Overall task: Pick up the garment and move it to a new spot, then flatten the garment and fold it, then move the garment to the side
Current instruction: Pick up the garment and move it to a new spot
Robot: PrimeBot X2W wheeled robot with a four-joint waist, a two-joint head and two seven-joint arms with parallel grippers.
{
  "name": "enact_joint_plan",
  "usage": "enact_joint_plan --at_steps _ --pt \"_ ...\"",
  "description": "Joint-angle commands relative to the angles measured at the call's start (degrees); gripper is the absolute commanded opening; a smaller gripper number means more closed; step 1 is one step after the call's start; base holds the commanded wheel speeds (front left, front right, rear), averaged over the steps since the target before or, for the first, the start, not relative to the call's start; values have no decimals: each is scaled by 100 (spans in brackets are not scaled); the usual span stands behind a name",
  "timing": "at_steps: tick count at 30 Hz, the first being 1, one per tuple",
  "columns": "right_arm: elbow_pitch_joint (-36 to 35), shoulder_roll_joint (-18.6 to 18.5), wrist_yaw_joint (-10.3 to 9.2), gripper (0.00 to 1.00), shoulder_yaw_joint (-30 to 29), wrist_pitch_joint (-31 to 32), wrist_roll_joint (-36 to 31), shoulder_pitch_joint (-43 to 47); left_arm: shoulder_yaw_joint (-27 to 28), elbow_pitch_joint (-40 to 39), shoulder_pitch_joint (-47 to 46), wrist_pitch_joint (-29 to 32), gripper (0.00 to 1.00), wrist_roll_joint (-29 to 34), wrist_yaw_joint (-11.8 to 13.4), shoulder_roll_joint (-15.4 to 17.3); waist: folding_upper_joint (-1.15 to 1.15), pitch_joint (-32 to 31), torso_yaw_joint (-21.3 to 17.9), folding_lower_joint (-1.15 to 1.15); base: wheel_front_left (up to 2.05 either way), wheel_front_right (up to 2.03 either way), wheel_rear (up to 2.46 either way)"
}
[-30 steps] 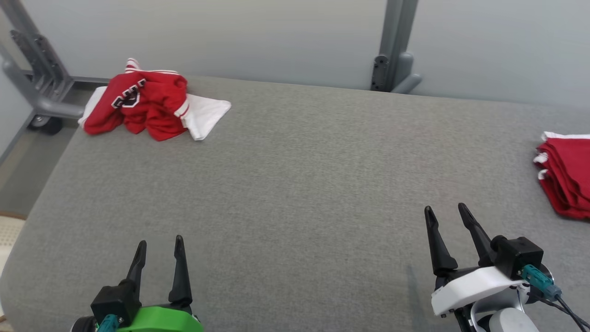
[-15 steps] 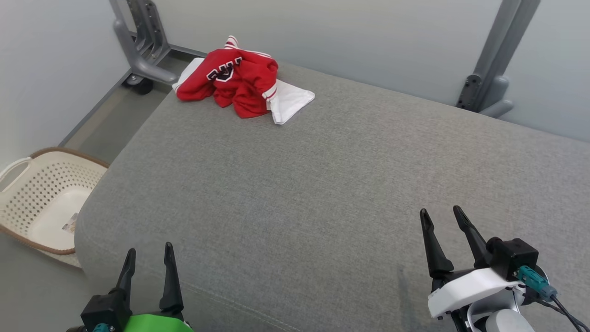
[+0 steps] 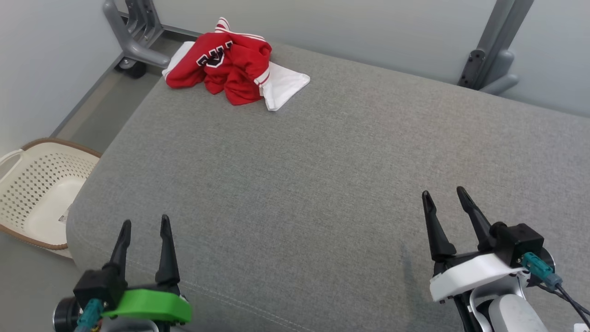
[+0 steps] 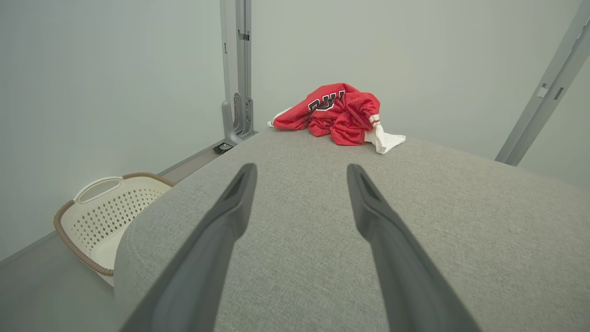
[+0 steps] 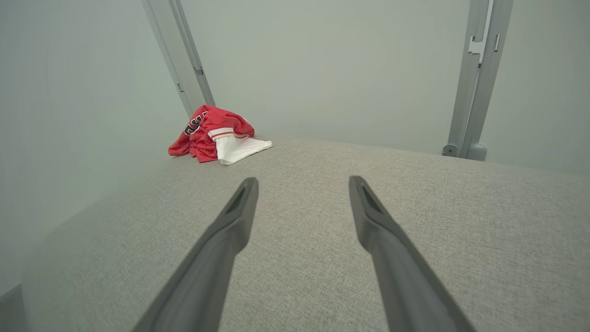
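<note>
from the head view, at the far left corner of the mattress [image 3: 299, 175], the garment [image 3: 221, 69] lies in a crumpled red heap. it has black and white lettering on top, and a white flap [image 3: 283, 85] is spread flat on its right side. the grey fabric between it and the robot is bare. the left end effector [image 3: 145, 220], on a green mount, hangs at the near left corner of the mattress with its two dark fingers parted and nothing between them. the right end effector [image 3: 443, 192], on a white mount, sits over the near right part, also released and empty. both are well apart from the garment. a cream basket [image 3: 46, 166] stands on the floor left of the mattress. grey posts [image 3: 488, 60] rise along the pale wall behind it.

from the left wrist view, the left end effector [image 4: 300, 167] shows its fingers spread wide above the mattress [image 4: 461, 207]. the garment [image 4: 336, 113] is far ahead, just right of a post [image 4: 239, 92]. the basket [image 4: 115, 207] is low on the left.

from the right wrist view, the right end effector [image 5: 303, 180] is released too, over the mattress [image 5: 415, 193]. the garment [image 5: 207, 133] is far off to the upper left, its white flap nearest. a post [image 5: 474, 92] stands at the right.
</note>
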Motion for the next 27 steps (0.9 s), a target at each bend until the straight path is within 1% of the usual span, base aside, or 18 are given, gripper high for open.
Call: enact_joint_plan --at_steps 1,4,8,10,12,15,19,21,27 --pt "-58 -21 -8 100 -28 16 -47 -99 14 -19 -175 2 100 -3 -38 66 8 245 -229 0 0 0 0" --pt "-196 -21 -8 100 -126 57 -177 -183 35 -56 -597 98 100 -61 -160 203 8 510 -417 0 0 0 0" --pt "-413 -20 -8 100 -265 128 -363 -332 176 -164 -1365 376 100 -148 -306 513 8 939 -651 0 0 0 0" --pt "-539 -20 -8 100 -318 157 -431 -420 177 -135 -1840 615 100 -120 -409 748 8 1174 -753 0 0 0 0" --pt "-653 -20 -8 100 -325 197 -504 -518 188 -79 -2375 842 100 -67 -470 1003 8 1406 -869 0 0 0 0" --pt "-807 -21 -8 100 -302 250 -610 -675 269 104 -3213 1177 100 -146 -551 1328 8 1734 -1074 0 0 0 0" --pt "-1010 -18 -8 100 -205 332 -732 -872 273 587 -4237 1734 100 -263 -666 1801 8 2156 -1378 0 0 0 0" --pt "-1097 -18 -8 100 -180 350 -768 -943 313 870 -4689 1932 100 -337 -687 1979 8 2334 -1537 0 0 0 0" --pt "-1285 -15 -9 100 -245 309 -826 -973 475 1977 -5614 2529 100 -796 -735 2167 8 2647 -1959 0 0 0 0"
